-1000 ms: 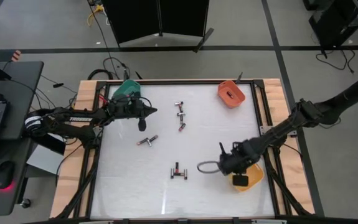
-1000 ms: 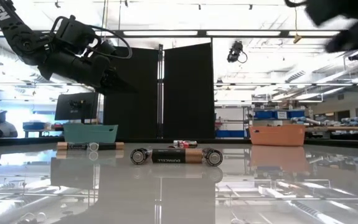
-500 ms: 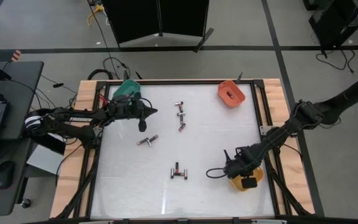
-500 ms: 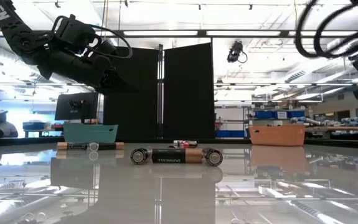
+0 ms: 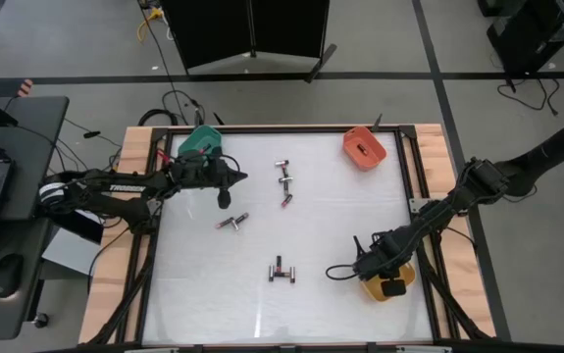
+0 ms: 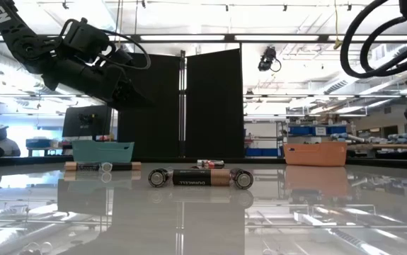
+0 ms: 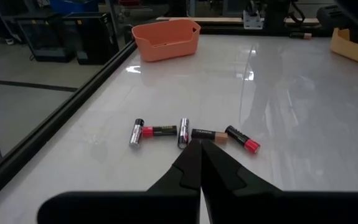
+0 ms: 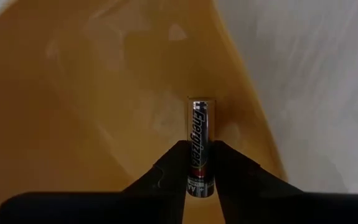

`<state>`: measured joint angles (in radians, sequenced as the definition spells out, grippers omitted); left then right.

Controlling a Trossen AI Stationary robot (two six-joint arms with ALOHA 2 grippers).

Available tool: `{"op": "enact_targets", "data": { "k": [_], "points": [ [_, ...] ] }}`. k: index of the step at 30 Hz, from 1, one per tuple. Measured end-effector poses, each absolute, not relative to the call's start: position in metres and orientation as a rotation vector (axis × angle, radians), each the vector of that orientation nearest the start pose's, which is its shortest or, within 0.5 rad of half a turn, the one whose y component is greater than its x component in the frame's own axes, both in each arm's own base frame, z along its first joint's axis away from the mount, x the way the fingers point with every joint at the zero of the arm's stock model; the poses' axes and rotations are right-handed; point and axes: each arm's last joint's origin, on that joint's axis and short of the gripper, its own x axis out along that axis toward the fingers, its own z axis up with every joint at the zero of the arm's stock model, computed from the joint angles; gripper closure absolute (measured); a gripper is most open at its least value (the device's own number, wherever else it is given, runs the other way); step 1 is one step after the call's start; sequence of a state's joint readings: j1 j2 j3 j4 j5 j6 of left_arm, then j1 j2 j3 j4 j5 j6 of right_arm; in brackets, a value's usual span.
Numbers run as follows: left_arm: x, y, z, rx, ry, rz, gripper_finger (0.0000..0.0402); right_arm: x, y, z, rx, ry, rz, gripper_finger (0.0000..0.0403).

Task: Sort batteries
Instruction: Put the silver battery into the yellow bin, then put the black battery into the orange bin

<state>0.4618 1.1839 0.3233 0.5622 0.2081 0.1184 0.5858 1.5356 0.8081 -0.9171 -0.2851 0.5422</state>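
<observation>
Yellow bin (image 8: 104,93) under right gripper (image 8: 200,163) pinching battery (image 8: 201,146); early release near rim could drop it onto desk (image 5: 340,216); left gripper (image 7: 198,163) pressed together.

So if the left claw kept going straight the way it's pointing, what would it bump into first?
Probably the row of batteries lying just ahead of the shut left claw on the table. The brown-ended one looks most directly in line, though depth is hard to judge.

Bins: 3 – teal bin (image 5: 201,138), orange bin (image 5: 364,147), yellow bin (image 5: 401,282). Batts: 1 AA batt (image 8: 200,146) over yellow bin; 6 o'clock group (image 5: 280,272) = 3; 9 o'clock group (image 5: 230,222) = 3; 12 o'clock cluster (image 5: 284,181) = 4–5, exact no. unclear.
</observation>
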Motion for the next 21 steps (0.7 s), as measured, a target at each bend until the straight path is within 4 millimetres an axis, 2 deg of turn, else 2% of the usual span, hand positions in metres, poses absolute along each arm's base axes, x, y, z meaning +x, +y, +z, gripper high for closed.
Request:
{"op": "enact_targets", "data": {
  "k": [6,12,15,21],
  "points": [
    [0.197,0.091,0.172,0.016,0.304,0.232,0.0392,0.185,0.132,0.169,0.137,1.839,0.108,0.0316],
    [0.197,0.091,0.171,0.005,0.321,0.218,0.0392,0.194,0.134,0.183,0.116,1.789,0.09,0.0302],
    [0.196,0.09,0.169,-0.001,0.333,0.209,0.0392,0.195,0.135,0.183,0.116,1.779,0.092,0.029],
    [0.196,0.09,0.167,-0.004,0.361,0.198,0.0392,0.193,0.131,0.169,0.116,1.754,0.086,0.0284]
  ]
}}
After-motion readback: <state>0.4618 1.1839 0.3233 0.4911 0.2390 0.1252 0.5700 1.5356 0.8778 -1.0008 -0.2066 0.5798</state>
